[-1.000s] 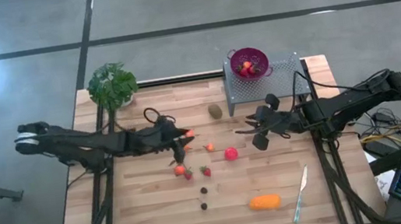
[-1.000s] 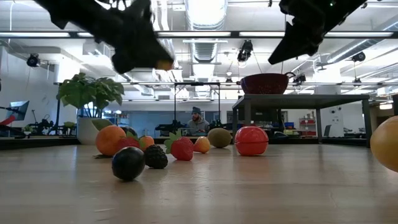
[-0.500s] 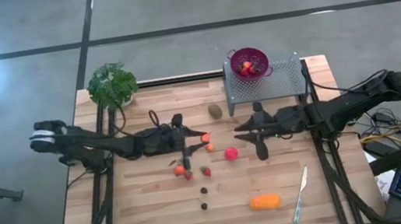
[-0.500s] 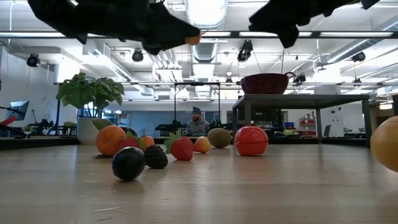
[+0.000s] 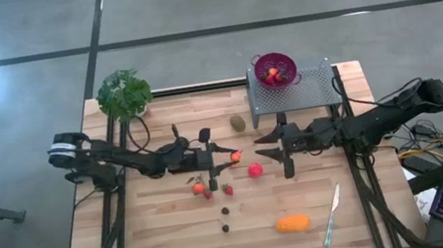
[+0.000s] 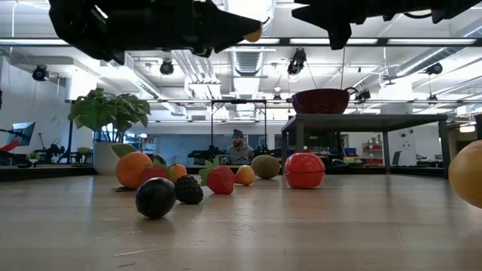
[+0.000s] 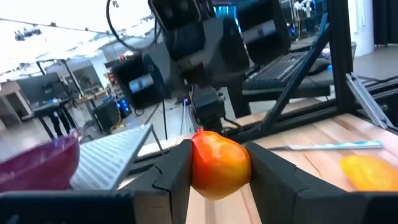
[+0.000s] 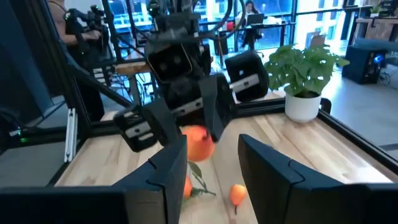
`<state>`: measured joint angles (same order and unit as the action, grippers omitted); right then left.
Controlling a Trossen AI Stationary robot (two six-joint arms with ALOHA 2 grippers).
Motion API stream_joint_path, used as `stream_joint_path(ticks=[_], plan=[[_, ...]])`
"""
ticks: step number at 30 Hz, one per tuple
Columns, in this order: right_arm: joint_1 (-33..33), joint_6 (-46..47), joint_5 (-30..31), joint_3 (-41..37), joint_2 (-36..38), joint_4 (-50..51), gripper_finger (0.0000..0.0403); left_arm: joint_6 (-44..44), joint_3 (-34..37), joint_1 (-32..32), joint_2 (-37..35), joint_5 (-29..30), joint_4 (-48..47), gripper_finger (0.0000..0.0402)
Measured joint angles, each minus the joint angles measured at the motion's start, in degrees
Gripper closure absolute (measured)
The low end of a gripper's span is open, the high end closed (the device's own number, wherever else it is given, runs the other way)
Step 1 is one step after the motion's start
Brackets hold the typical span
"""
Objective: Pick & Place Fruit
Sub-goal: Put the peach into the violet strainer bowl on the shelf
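- Left tool (image 5: 234, 155): held above the middle of the counter (image 5: 151, 238), pointing toward the right arm. Its 2 fingers (image 7: 171, 177) are closed on a small orange-red fruit (image 7: 219, 163), which sits pinched between their tips, clear of the counter.
- Right tool (image 5: 261, 147): also raised above the counter, just beside the held fruit and facing the left tool. Its 2 fingers (image 8: 163, 163) stand apart and hold nothing; in the right wrist view the fruit shows in the gap ahead of them.
- Pink-red ball (image 5: 255, 170): on the counter, below the gap between the 2 tools.
- Kiwi (image 5: 238, 122): on the counter, near the foot of the grey perforated stand (image 5: 312, 89).
- Purple bowl (image 5: 275, 69): on top of the stand, with red fruit inside.
- Strawberries (image 5: 227, 189): on the counter near the middle, next to a small orange piece (image 5: 198, 188) with green leaves.
- 2 dark berries (image 5: 224, 213): on the counter, toward its near edge, one behind the other.
- Oblong orange piece (image 5: 293, 223): lying flat near the front edge, beside the pale knife (image 5: 333, 213).
- Plant (image 5: 123, 94): in the far left corner of the counter.
- Low view: a dark plum (image 6: 155, 197) and a blackberry (image 6: 189, 189) stand nearest, a little apart, one behind the other; both arms show as dark shapes overhead.
- Person (image 6: 239, 147): seated in the room well behind the counter.
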<state>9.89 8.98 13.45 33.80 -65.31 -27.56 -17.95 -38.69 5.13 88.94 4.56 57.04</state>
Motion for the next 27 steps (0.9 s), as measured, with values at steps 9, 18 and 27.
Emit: stream_joint_path(ticks=[9,18,27], plan=[[0.00,1.35,0.02,1.44,-4.43,-1.96,0.0285,-4.83,-2.65,0.00,1.12,-0.02,-0.85,0.0259],[-0.02,1.31,1.05,1.84,-4.30,-4.73,0.0304,-6.47,-5.25,-0.06,1.51,-0.04,-3.22,0.0259],[-0.02,1.11,2.60,1.88,-4.32,-4.49,0.0284,-8.18,-7.87,-0.15,4.04,-0.07,-2.99,0.0259]])
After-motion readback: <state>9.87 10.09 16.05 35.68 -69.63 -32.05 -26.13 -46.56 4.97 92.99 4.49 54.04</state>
